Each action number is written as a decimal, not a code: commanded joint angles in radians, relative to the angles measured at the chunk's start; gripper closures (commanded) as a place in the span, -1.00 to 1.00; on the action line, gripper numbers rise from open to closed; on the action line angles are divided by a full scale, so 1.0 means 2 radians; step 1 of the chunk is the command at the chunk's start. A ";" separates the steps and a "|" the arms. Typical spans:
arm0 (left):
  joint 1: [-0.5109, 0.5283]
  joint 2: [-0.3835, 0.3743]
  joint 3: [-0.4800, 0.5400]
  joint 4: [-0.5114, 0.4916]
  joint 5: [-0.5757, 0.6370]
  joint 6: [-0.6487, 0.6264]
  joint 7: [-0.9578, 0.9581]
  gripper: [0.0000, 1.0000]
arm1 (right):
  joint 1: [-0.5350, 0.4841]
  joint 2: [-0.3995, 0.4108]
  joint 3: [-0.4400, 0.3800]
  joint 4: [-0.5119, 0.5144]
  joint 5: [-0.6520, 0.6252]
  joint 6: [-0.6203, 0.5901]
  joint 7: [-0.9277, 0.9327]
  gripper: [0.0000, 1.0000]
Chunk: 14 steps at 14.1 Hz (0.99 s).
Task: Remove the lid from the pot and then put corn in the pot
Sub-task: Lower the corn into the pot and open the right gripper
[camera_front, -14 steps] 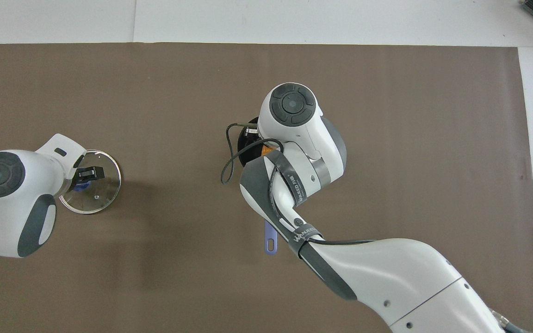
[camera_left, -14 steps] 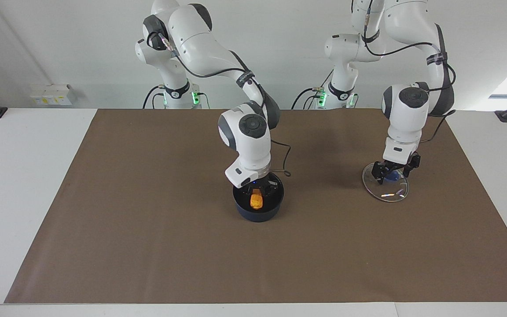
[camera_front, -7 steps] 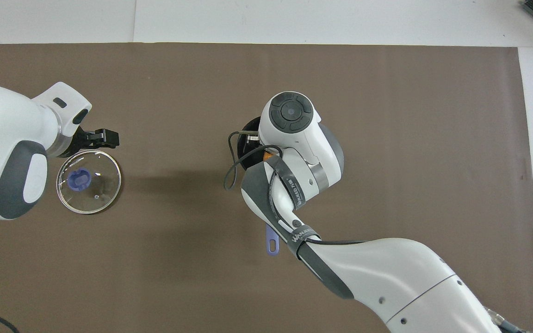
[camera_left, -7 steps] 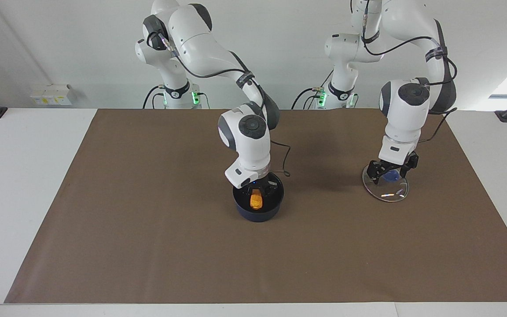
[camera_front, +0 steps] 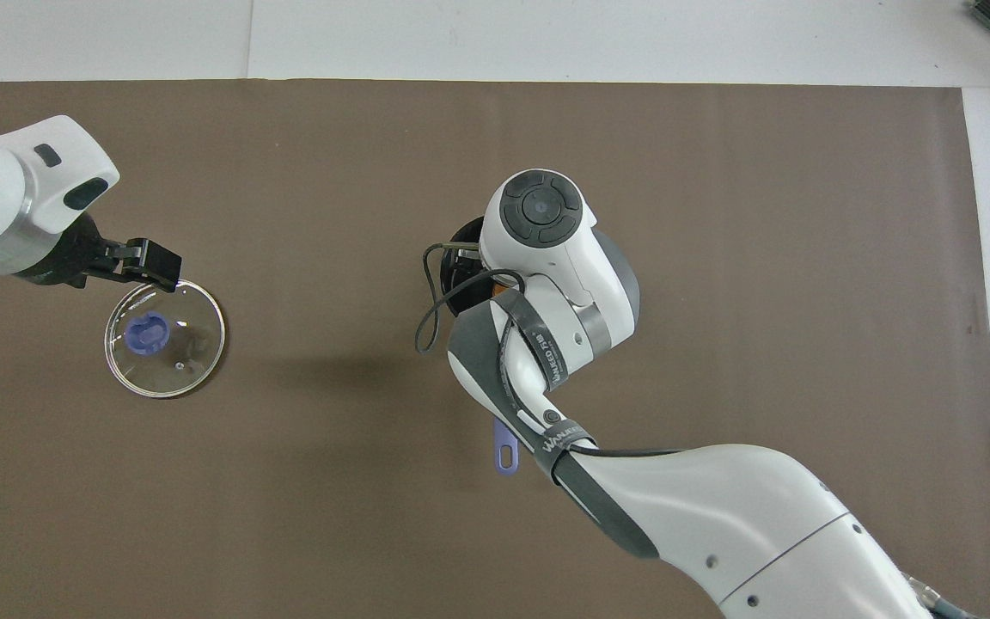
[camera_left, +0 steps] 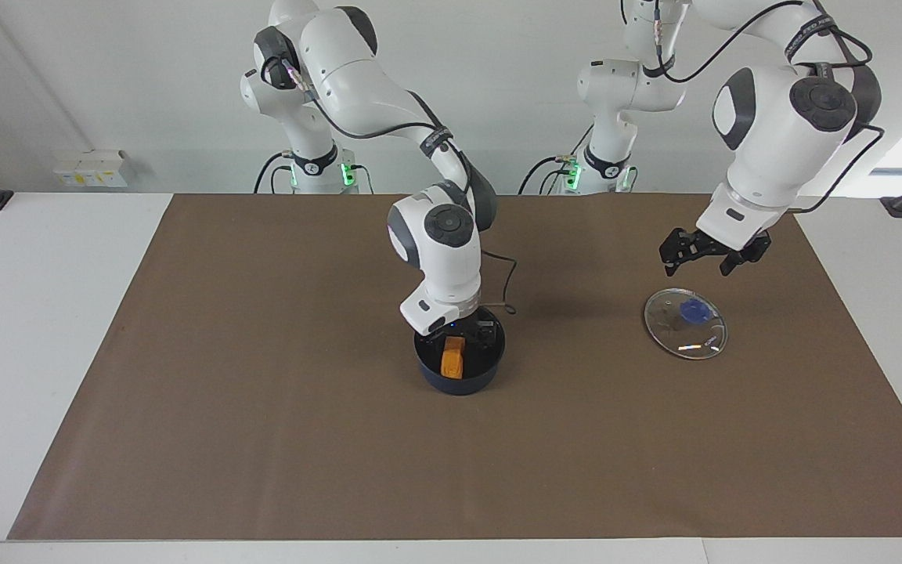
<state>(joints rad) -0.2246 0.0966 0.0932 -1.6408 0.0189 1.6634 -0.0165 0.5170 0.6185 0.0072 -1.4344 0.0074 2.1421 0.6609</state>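
Last step, it seems: a bumpy yellow-orange corn cob (camera_left: 452, 358) sits in the round navy saucepan (camera_left: 459, 381) under the right gripper (camera_left: 457, 335), whose grip cannot be told, and in the facing view the blue-knobbed clear glass lid (camera_left: 684, 323) lies at the saucepan's three o'clock, with the left gripper (camera_left: 700, 261) raised above it, spread and empty; next probably calls for lifting straight out.

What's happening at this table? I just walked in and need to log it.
Two robot arms are putting corn in a pot. The lid is already off, lying flat on the brown mat toward the left arm's end of the table. The left gripper hangs open in the air near it, holding nothing. The right gripper is down in the pot at mid-table, and the corn sits inside the pot just below it.
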 commanded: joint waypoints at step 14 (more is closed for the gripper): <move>0.003 0.004 0.009 0.089 0.010 -0.105 0.062 -1.00 | -0.099 -0.185 -0.004 -0.011 -0.004 -0.147 -0.096 -1.00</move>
<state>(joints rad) -0.2173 0.0970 0.1056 -1.4879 0.0384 1.4736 0.0898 0.3486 0.3003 -0.0127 -1.4300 0.0051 1.8930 0.5275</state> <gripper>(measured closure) 0.000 0.000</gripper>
